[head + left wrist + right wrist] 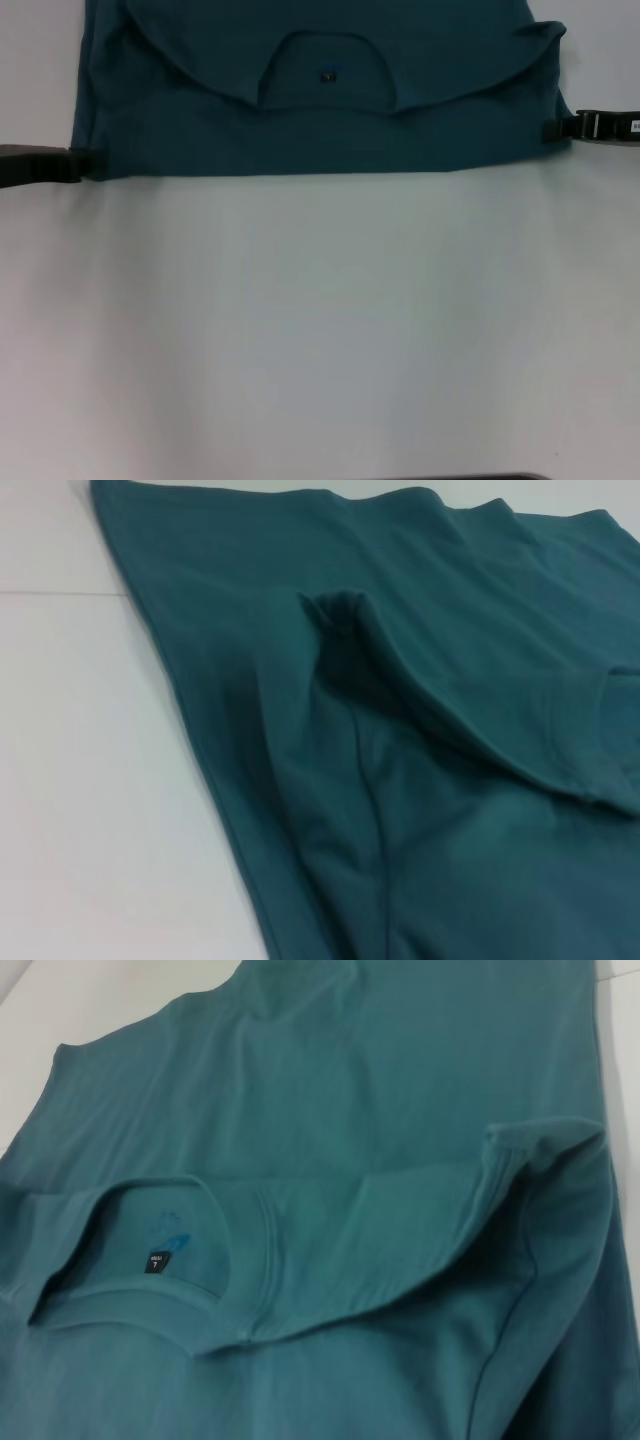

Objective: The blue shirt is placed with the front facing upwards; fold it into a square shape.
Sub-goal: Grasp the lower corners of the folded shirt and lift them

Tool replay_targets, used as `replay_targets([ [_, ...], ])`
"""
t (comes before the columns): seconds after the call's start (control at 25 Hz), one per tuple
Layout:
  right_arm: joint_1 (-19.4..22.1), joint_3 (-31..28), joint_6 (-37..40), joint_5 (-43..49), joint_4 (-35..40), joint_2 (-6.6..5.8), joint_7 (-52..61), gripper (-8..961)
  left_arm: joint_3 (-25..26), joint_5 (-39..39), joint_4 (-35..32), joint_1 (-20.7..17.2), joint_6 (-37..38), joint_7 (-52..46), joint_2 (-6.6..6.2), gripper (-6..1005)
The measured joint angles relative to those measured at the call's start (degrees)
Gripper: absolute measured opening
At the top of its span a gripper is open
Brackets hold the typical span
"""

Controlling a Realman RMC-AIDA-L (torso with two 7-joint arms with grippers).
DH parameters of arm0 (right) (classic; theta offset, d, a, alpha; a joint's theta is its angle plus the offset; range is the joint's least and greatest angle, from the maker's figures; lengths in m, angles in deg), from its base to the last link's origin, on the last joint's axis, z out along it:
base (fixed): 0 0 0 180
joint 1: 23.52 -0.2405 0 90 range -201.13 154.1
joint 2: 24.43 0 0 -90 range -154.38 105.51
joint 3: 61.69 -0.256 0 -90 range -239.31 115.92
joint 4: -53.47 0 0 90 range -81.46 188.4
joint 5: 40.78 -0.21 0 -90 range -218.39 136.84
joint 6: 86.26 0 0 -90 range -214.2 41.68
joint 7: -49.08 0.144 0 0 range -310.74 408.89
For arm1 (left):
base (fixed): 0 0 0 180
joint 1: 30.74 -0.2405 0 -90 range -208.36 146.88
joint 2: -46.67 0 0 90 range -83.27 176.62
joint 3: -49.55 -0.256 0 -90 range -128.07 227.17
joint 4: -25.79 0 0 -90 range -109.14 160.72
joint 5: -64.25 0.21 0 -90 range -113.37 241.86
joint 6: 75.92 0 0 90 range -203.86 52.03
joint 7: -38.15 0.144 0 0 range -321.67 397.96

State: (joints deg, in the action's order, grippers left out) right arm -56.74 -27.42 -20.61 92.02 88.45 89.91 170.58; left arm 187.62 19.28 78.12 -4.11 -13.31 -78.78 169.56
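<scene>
On white table (320, 330), soft folded blue shirt (320, 140).

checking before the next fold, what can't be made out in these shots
- Blue shirt: its far part is cut off by the head view's top edge.
- Chest lettering: not visible in any view.
- Collar label: print too small to read.
- Left claw and right claw: at the shirt's side edges; grip unclear.
</scene>
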Motion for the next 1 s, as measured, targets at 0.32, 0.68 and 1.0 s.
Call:
replay_targets([
  [0.32, 0.00, 0.00, 0.00, 0.00, 0.00, -0.09, -0.11, 36, -0.31, 0.17, 0.09, 0.14, 1.55, -0.05, -0.23, 231],
  [0.68, 0.00, 0.00, 0.00, 0.01, 0.00, -0.15, -0.09, 36, -0.37, -0.23, 0.32, 0.53, 1.47, -0.29, 0.15, 543],
  [1.0, 0.00, 0.00, 0.09, 0.01, -0.09, -0.27, 0.14, 37, -0.02, -0.02, -2.29, 3.82, 2.38, -7.24, -2.32, 604],
])
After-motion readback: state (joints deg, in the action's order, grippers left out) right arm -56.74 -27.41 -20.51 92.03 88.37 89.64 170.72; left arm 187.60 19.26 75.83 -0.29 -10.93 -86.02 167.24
